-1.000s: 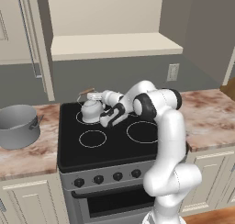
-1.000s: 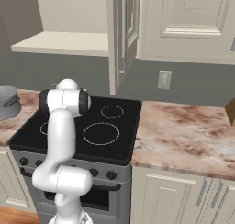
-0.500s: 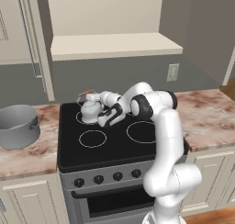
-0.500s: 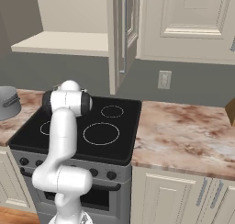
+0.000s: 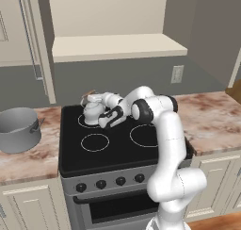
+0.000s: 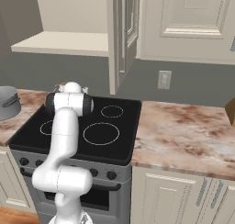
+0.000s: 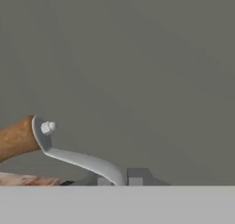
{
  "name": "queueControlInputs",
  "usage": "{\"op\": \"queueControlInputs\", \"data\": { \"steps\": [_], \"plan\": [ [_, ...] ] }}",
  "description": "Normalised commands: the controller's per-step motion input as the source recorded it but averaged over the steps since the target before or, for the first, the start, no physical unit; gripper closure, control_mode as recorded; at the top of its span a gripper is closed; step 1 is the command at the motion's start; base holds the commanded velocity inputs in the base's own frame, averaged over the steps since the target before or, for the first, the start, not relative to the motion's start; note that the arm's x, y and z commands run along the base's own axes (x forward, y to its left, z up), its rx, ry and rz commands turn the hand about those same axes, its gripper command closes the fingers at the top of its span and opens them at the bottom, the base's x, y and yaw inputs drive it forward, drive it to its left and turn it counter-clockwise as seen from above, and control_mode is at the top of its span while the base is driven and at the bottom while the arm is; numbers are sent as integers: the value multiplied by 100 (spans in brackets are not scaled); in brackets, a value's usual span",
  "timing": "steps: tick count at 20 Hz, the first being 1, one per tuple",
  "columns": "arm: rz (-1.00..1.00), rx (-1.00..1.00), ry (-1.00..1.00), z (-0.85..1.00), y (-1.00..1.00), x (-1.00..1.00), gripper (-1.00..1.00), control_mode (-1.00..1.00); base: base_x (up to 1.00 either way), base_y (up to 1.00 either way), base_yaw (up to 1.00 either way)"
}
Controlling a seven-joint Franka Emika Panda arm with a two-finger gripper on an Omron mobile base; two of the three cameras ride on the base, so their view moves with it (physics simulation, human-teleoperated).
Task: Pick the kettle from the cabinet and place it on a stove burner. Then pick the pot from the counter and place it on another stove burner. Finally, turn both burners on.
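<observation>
Gripper (image 5: pixel 92 105) sits at the far-left burner, jaws drawn fully together on the thin wire handle of the kettle (image 5: pixel 93 112); the hand view shows that handle (image 7: pixel 75 158) arching out from between the fingertips toward its brown wooden grip. Across the last second the forearm has sunk slightly and the kettle has stayed nearly in place over the far-left burner (image 5: pixel 89 121) of the stove (image 5: pixel 120 146). Judgement: the kettle is at or very near touchdown, so the first placement looks almost finished, with release still to come. The pot (image 5: pixel 18 129) stands on the counter (image 5: pixel 28 156) left of the stove, well apart from the kettle and untouched; the cabinet (image 5: pixel 115 45) shelf above has given up its load. The knobs (image 5: pixel 111 182) along the stove front are unattended. Hard to make out: whether the kettle base actually rests on the glass, since the hand covers the near side. In the right base view the arm's own shoulder blocks the kettle and the fingertips, and the pot (image 6: pixel 8 102) is cut by the left edge.
</observation>
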Motion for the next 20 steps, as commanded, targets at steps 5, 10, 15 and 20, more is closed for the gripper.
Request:
{"op": "queueControlInputs", "data": {
  "steps": [5, 10, 15, 20],
  "plan": [
    [0, 0, -4, -17, 17, 17, 100, -100, 0, 0, 0],
    [0, 0, -2, -21, 16, 14, 100, -100, 0, 0, 0],
    [0, 0, -2, -14, 10, 2, 100, -100, 0, 0, 0],
    [0, 0, 0, 0, 0, 0, 100, -100, 0, 0, 0]
  ]
}}
